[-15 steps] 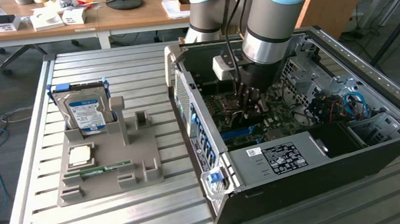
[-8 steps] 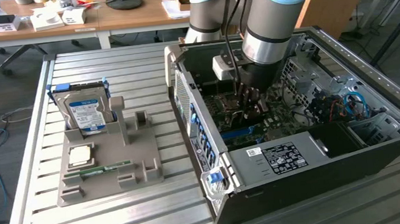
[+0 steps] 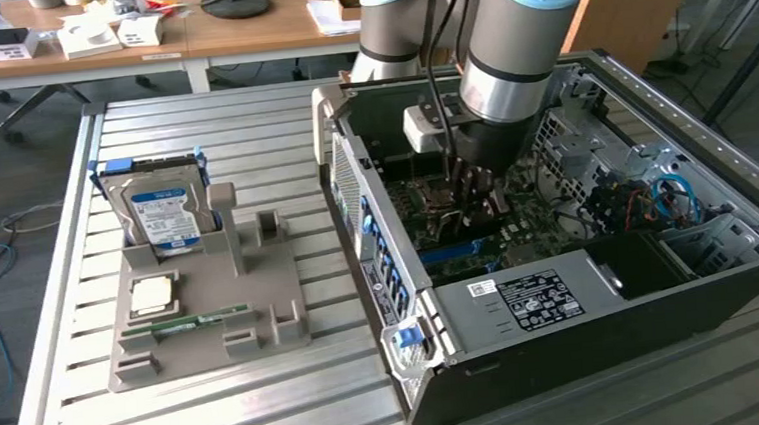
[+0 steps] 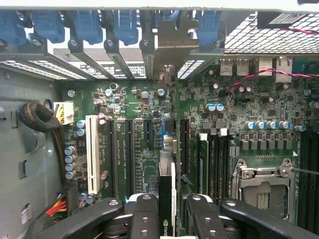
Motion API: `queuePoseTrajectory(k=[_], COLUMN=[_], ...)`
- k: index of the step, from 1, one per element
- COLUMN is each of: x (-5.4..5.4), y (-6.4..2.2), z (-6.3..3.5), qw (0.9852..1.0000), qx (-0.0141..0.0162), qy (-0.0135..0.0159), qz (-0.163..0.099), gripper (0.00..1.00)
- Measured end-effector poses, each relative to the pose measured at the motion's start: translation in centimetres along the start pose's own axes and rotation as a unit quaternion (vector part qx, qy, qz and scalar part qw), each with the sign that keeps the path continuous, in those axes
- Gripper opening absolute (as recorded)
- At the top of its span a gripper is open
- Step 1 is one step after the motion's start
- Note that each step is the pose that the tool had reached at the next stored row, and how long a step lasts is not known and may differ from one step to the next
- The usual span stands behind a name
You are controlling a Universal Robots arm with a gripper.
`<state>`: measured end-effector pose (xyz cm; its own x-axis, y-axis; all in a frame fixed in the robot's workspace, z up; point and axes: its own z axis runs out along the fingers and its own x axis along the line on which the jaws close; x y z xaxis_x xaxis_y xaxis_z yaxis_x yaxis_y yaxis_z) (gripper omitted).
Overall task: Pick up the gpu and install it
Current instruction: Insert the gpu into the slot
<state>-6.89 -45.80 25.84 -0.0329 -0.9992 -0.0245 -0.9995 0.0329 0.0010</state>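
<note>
The gpu [image 4: 167, 186] is seen edge-on as a thin dark card, its silver bracket [image 4: 167, 45] against the case's rear slot openings. My gripper [image 4: 167, 206] is shut on the card, with black fingers [image 4: 145, 211] pressing it from both sides. The card stands upright over the motherboard's expansion slots [image 4: 149, 149], lined up along one of them; I cannot tell whether its edge is seated. In the exterior view my gripper [image 3: 465, 181] reaches down inside the open computer case [image 3: 546, 306], with the gpu [image 3: 449, 196] mostly hidden under it.
A white PCI slot [image 4: 92, 149], the CPU socket [image 4: 261, 186] and blue slot latches [image 4: 89, 25] surround the card. On the exterior view's left, a grey holder [image 3: 207, 320] carries a hard drive [image 3: 166, 212], a processor [image 3: 156, 293] and a green memory stick [image 3: 187, 322].
</note>
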Motion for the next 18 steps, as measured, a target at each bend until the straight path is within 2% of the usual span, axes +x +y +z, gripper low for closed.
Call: queuePoseTrajectory(k=[8, 18], x=[0.12, 0.24], y=[0.00, -0.01], z=[-0.01, -0.04], qw=[0.9999, 0.9999], qx=[0.0003, 0.0002], qy=[0.0001, 0.0008], qz=[0.014, 0.015], gripper=[0.26, 0.26])
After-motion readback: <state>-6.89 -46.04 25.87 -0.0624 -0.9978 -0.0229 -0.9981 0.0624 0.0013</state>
